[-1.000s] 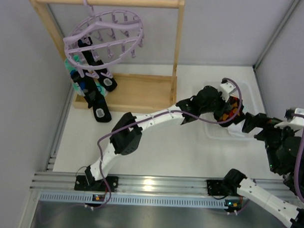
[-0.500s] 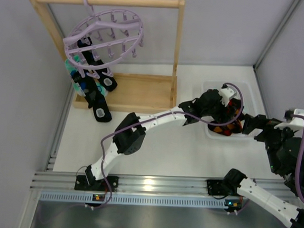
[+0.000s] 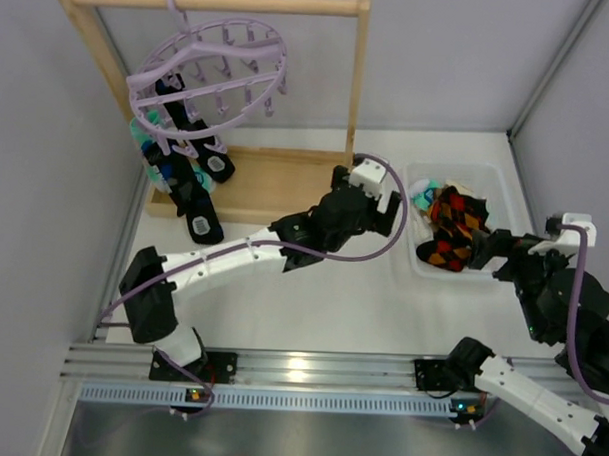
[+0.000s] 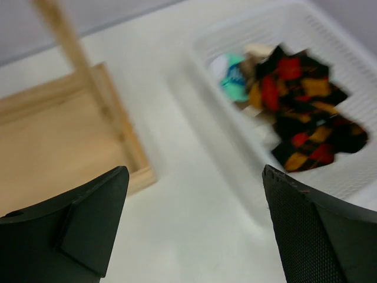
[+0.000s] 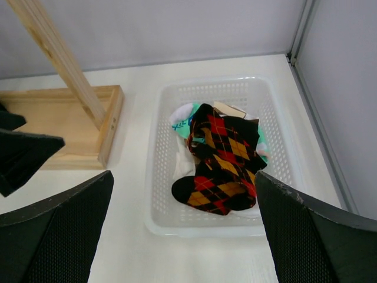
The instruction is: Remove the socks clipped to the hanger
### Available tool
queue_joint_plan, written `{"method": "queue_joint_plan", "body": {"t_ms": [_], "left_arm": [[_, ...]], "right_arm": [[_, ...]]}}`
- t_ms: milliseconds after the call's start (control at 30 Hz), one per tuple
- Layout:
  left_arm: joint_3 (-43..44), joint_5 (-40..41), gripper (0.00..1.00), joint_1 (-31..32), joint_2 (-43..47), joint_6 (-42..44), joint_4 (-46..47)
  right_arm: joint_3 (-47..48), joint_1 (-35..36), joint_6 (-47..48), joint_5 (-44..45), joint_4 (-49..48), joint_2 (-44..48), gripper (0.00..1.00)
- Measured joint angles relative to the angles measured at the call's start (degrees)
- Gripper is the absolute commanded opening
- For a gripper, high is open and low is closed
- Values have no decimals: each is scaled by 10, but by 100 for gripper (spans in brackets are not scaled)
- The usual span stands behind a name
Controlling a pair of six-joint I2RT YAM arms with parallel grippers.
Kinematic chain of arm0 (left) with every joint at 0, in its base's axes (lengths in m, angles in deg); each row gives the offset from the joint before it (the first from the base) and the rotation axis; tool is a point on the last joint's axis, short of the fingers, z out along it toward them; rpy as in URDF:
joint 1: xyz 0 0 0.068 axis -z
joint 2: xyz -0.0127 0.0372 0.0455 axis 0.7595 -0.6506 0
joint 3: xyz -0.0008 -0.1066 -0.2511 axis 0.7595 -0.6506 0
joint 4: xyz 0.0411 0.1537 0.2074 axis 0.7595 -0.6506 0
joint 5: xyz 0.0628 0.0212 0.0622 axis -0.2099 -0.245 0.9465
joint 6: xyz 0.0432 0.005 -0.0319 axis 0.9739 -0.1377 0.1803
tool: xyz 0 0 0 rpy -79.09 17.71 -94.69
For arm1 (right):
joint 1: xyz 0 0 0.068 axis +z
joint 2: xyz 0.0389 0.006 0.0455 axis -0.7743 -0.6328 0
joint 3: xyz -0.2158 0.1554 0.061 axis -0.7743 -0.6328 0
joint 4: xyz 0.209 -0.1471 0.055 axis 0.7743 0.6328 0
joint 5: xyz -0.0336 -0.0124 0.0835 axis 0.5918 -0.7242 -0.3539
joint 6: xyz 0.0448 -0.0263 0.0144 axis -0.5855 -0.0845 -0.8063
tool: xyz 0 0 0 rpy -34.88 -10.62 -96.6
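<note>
**Fig.** L: hanger [image 3: 199, 94] on rack [image 3: 276, 182], black/teal socks [image 3: 191, 189] clipped. Ctr: L end effector [image 4: 194, 171] w/ fingers apart, empty, over bench [image 3: 322, 299]. R: argyle socks [image 3: 455, 228] in basket [image 3: 491, 180]; R end effector [image 5: 184, 177] apart, empty.

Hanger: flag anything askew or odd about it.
The hanger hangs tilted from the wooden rail, its left side dipping low. The socks on it are all clipped on that low side.
</note>
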Motion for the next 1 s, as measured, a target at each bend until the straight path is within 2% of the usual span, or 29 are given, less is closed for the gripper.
{"method": "queue_joint_plan", "body": {"t_ms": [233, 300, 367, 500, 600, 867, 1000], "left_arm": [[-302, 220, 98, -1, 195, -36, -25], [-362, 275, 98, -11, 263, -61, -48], [-400, 296, 98, -49, 316, -94, -64], [-458, 280, 99, -216, 391, -156, -77], [-469, 264, 99, -328, 383, -169, -86], [-469, 163, 98, -486, 322, -106, -35], [-485, 147, 98, -505, 335, -36, 36]], "right_arm": [[-35, 0, 0, -34, -41, -49, 99], [-47, 0, -1, -46, -61, -55, 99], [-58, 0, -2, -60, -80, -57, 99], [-69, 0, -3, -93, -114, -80, 99], [-76, 0, -2, -121, -136, -104, 99], [-96, 0, -2, -188, -181, -147, 99], [-101, 0, 2, -211, -199, -163, 99]]}}
